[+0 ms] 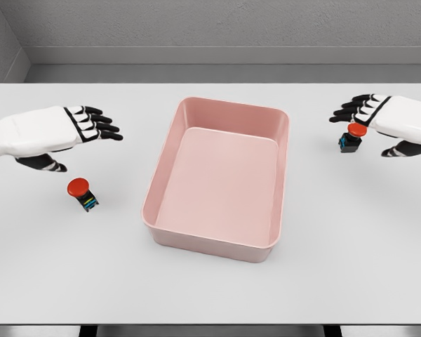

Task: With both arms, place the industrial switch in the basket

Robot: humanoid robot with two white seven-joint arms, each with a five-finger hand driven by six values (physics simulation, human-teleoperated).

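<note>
A pink rectangular basket sits in the middle of the white table. One industrial switch, red button on a dark body with blue and green parts, stands left of the basket. My left hand hovers above and behind it, fingers spread, holding nothing. A second switch with a red cap on a black and blue body stands right of the basket. My right hand is just beside it on its right, fingers spread around it without closing; whether they touch it is unclear.
The white table reaches a grey wall at the back and ends near the bottom of the view. The basket holds nothing.
</note>
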